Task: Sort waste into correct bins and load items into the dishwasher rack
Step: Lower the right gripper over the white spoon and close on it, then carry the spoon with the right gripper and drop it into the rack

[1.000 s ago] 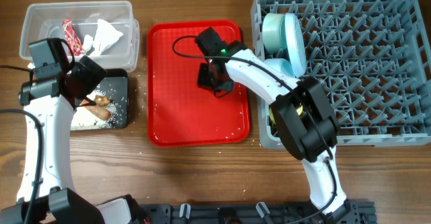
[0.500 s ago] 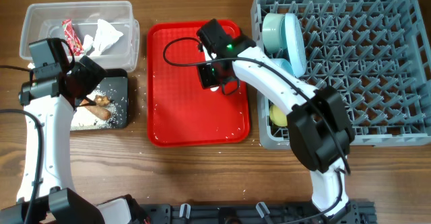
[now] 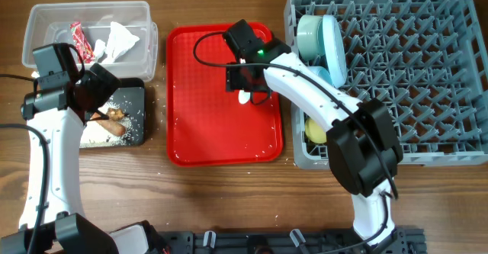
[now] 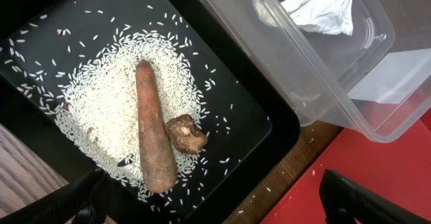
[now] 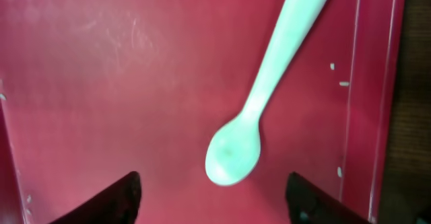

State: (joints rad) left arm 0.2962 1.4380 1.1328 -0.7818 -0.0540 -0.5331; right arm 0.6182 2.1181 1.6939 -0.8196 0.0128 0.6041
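Observation:
A white spoon (image 5: 262, 109) lies flat on the red tray (image 3: 206, 117), bowl end between the fingers of my open right gripper (image 5: 212, 200), which hovers just above it and touches nothing. From overhead, the right gripper (image 3: 245, 82) is over the tray's upper right. My left gripper (image 4: 219, 204) stands wide open and empty over the black tray (image 4: 269, 126), which holds rice (image 4: 101, 96), a carrot-like stick (image 4: 153, 126) and a brown scrap (image 4: 188, 134). The clear tub (image 3: 88, 14) holds a red wrapper (image 3: 80, 40) and tissue (image 3: 118, 40).
The grey rack (image 3: 404, 71) at right holds an upright plate (image 3: 333, 48), a bowl (image 3: 311, 31), a second bowl (image 3: 319, 75) and a yellow cup (image 3: 314, 130) along its left side. Stray rice grains lie on the wood between the trays.
My right gripper has gone from shut to open over the red tray, and the spoon now lies loose beneath it. The left arm has not moved.

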